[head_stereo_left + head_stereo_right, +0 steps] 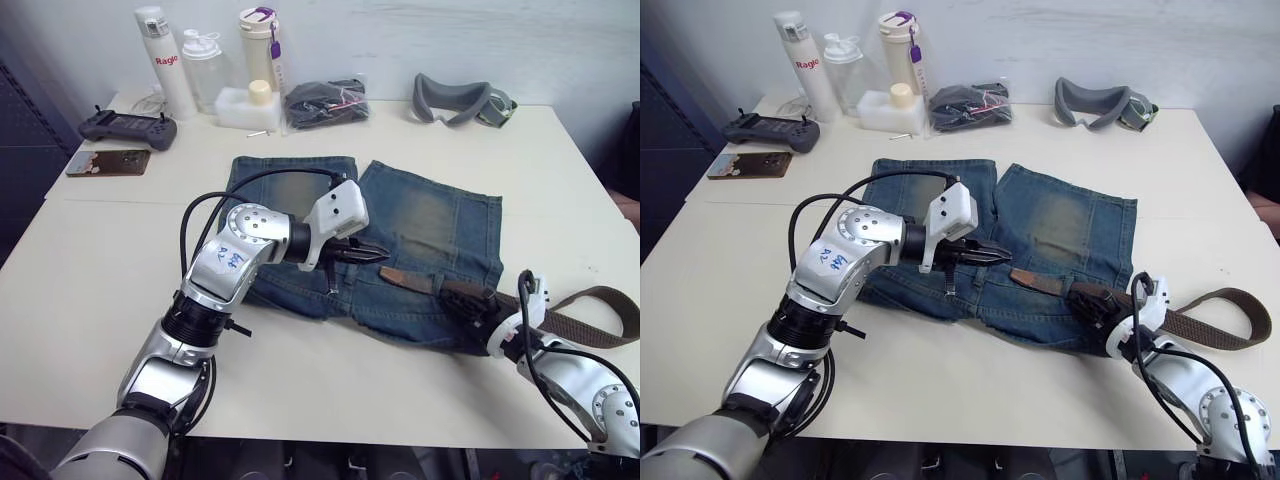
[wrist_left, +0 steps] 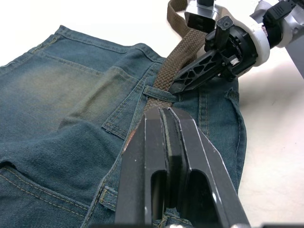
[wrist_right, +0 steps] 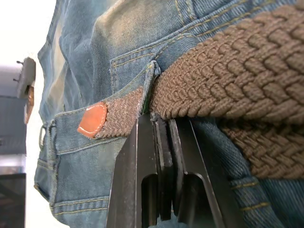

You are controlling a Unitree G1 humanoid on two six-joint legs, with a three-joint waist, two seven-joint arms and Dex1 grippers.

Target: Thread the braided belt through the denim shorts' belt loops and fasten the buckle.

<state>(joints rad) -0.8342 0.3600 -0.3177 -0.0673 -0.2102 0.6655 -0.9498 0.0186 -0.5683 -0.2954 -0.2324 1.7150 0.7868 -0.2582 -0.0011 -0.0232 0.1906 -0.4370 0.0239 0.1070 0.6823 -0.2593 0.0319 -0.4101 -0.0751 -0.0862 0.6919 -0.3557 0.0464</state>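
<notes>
The denim shorts (image 1: 430,215) lie flat on the white table (image 1: 90,270), waistband towards me. The braided belt (image 1: 590,300) curves in from the right and runs along the waistband. It passes under a belt loop (image 3: 152,80), and its leather tip (image 3: 92,118) lies free just past that loop. My left gripper (image 1: 375,256) hovers shut well above the waistband, near the tip, holding nothing. My right gripper (image 1: 472,308) is shut too, its fingertips (image 2: 176,86) touching the belt's edge beside the loop. The buckle is out of view.
Along the table's far edge stand three bottles (image 1: 205,65), a white container (image 1: 245,105), a black bundle in a clear bag (image 1: 325,100) and a grey padded band (image 1: 455,100). A controller (image 1: 125,127) and a brown flat item (image 1: 108,162) lie far left.
</notes>
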